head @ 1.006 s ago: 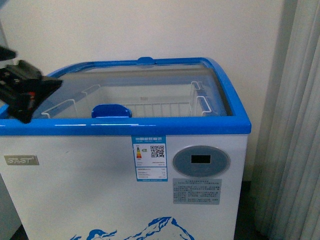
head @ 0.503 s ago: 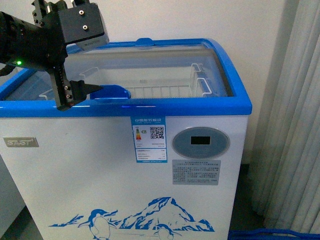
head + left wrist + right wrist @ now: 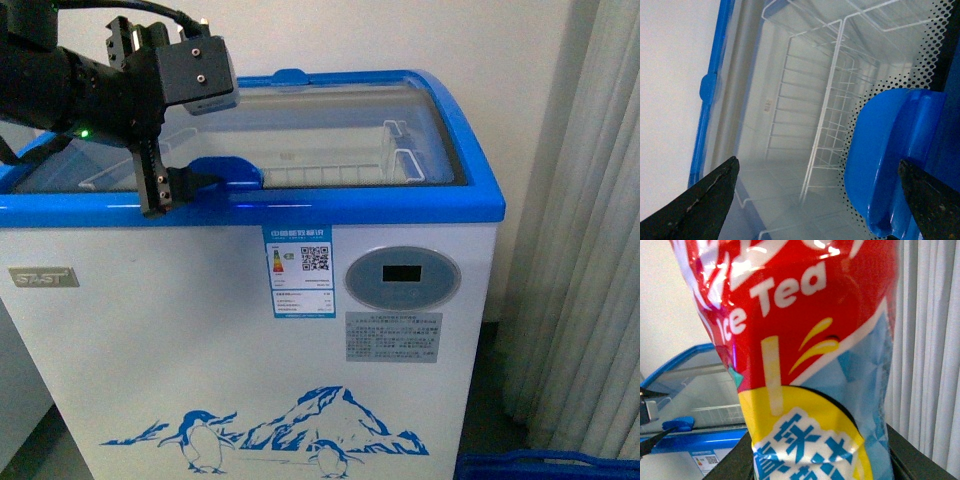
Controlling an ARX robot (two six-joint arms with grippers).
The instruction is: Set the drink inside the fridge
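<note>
The fridge is a white chest cooler with a blue rim, curved glass lids and a penguin graphic, filling the front view. My left gripper is open and hangs over the front left of the lid, its fingers beside the lid's blue handle. In the left wrist view the gripper is open above the glass, with the handle between the jaws near one fingertip. My right gripper is shut on the drink, whose red, yellow and blue "Ice Tea" label fills the right wrist view. The fridge shows behind it.
White wire baskets hang inside the cooler under the glass. A grey curtain hangs to the right. A blue crate edge lies on the floor at the bottom right. A white wall stands behind.
My left arm has come in from the left edge over the lid and its fingers now stand at the blue handle. More of the cooler's front shows than before.
</note>
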